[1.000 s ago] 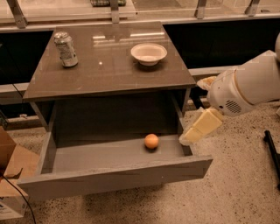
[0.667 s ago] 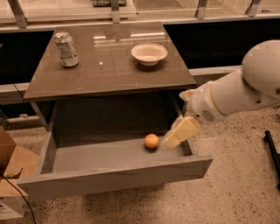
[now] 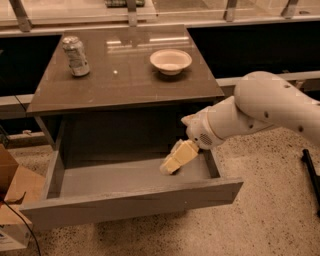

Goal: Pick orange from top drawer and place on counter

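Note:
The top drawer (image 3: 130, 202) is pulled open under the dark glossy counter (image 3: 125, 82). My gripper (image 3: 176, 158) reaches down into the drawer's right half, over the spot where the orange lay. The orange is hidden behind the gripper. My white arm (image 3: 260, 110) comes in from the right, passing just below the counter's right front corner.
A white bowl (image 3: 170, 60) and a silver can (image 3: 76, 56) stand on the counter. A cardboard box (image 3: 12, 200) sits on the floor at the left. A pale ledge with metal posts (image 3: 165, 10) runs along the back. A black leg (image 3: 312, 175) stands on the floor at the right.
My gripper has moved left and down from outside the drawer's right wall into the drawer. It now covers the orange, which showed beside it before.

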Available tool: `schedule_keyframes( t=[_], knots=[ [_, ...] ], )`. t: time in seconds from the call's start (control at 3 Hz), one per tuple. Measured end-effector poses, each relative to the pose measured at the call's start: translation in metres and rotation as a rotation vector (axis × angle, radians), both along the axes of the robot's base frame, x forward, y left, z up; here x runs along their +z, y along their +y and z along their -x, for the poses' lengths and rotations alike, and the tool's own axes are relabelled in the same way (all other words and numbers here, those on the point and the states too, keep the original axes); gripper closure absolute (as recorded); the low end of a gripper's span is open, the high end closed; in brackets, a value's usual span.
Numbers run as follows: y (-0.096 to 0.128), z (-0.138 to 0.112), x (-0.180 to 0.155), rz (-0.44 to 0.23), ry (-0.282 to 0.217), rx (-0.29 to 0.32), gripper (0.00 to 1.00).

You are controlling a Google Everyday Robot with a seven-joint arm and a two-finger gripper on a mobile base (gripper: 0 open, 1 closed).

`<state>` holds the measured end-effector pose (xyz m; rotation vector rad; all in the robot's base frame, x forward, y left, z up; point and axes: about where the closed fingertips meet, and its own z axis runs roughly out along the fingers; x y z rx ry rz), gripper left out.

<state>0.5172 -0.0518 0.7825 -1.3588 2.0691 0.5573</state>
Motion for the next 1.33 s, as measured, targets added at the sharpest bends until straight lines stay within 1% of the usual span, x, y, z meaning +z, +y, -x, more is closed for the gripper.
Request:
schedule_keyframes(
  t=[0.33, 0.67, 1.0, 1.33],
  knots=[
    [0.016, -0.015, -0.038, -0.025, 0.051, 0.006, 0.0],
    [0.022, -0.038, -0.083, -0.05, 0.097, -0.025, 0.0],
    [0.024, -0.051, -0.108, -0.054, 0.118, -0.043, 0.0],
    [0.017, -0.06, -0.135, -0.03, 0.139, -0.062, 0.0]
  ],
)
